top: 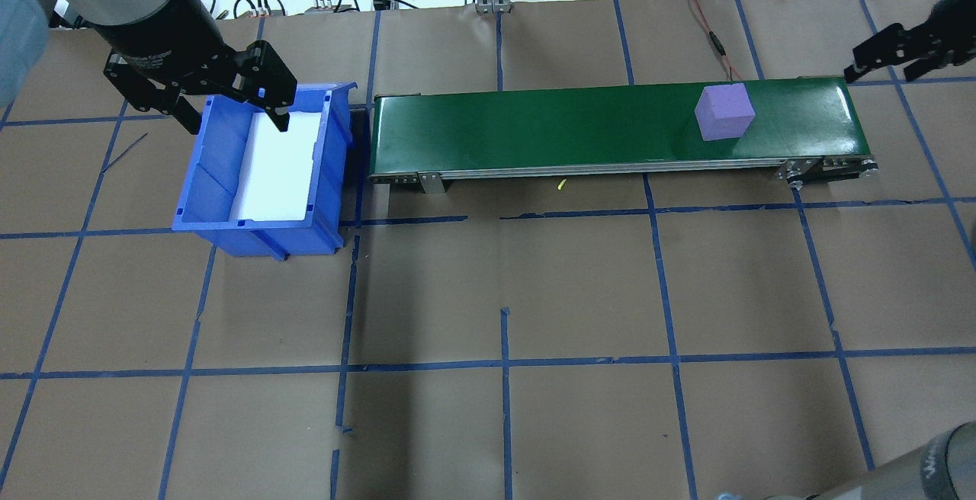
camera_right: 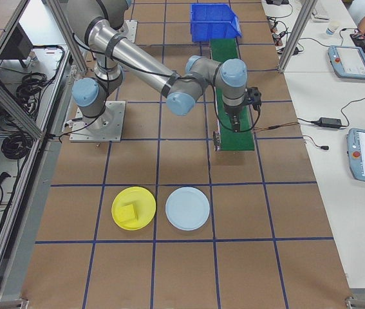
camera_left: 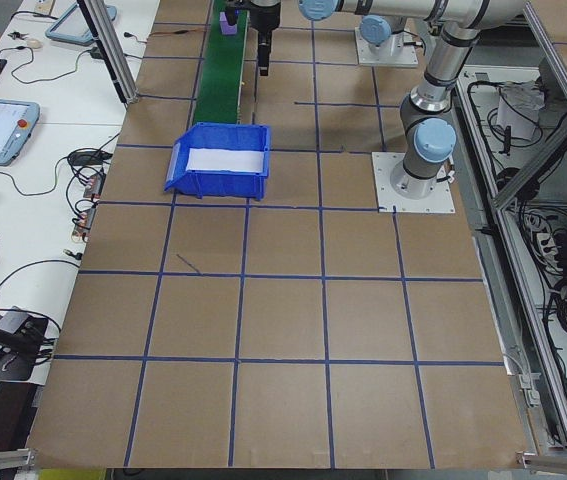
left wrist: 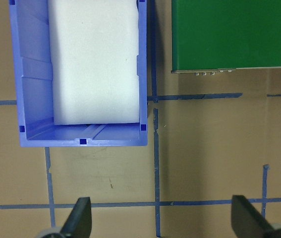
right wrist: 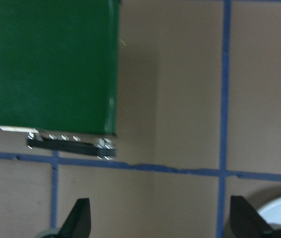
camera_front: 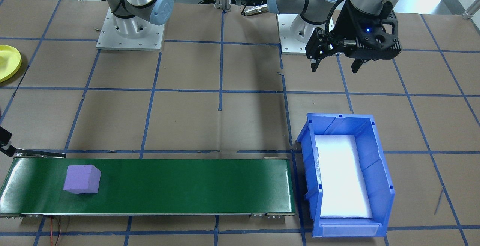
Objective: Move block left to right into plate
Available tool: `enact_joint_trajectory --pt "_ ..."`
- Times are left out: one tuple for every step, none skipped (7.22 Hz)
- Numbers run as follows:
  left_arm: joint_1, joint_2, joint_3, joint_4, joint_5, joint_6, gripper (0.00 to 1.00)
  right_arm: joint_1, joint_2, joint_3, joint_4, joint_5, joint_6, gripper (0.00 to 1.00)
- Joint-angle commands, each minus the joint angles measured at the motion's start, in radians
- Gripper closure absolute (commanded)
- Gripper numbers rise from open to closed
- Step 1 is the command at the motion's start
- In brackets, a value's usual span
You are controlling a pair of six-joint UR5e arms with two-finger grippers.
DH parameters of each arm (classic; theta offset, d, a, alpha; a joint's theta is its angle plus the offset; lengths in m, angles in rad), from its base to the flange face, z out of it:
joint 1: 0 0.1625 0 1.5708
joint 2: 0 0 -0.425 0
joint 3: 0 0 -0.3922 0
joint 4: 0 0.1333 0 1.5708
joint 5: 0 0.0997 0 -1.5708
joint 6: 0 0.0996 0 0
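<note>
The block (top: 724,110) sits alone on the belt (top: 534,130), open above and around. The bin (top: 221,203) stands just beyond the belt's far end.

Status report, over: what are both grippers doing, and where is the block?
Left gripper open, empty, above blue bin. Right gripper open, empty, past belt end. Purple block on green belt. Yellow plate already holds a yellow block.

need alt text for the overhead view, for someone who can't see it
A purple block sits near the right end of a green conveyor belt on a brown table gridded with blue tape. At the belt's left end stands a blue bin with a white pad inside, the open left gripper above it. The right gripper hangs open by the belt's right end.
</note>
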Motion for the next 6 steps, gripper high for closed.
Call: enact_joint_trajectory --pt "0.000 0.000 -0.001 0.000 0.000 0.000 0.00 0.067 0.051 -0.022 -0.004 0.056 0.130 0.00" --pt "0.000 0.000 -0.001 0.000 0.000 0.000 0.00 0.070 0.085 -0.036 -0.022 0.112 0.141 0.00" --pt "0.000 0.000 0.000 0.000 0.000 0.002 0.00 0.074 0.102 -0.045 -0.051 0.120 0.143 0.00" --pt "0.000 0.000 0.000 0.000 0.000 0.004 0.00 0.080 0.115 -0.044 -0.056 0.124 0.138 0.00" --pt "0.000 0.000 0.000 0.000 0.000 0.004 0.00 0.084 0.129 -0.038 -0.060 0.113 0.119 0.00" --pt "0.000 0.000 0.000 0.000 0.000 0.004 0.00 0.084 0.152 -0.010 -0.062 0.070 0.087 0.00"
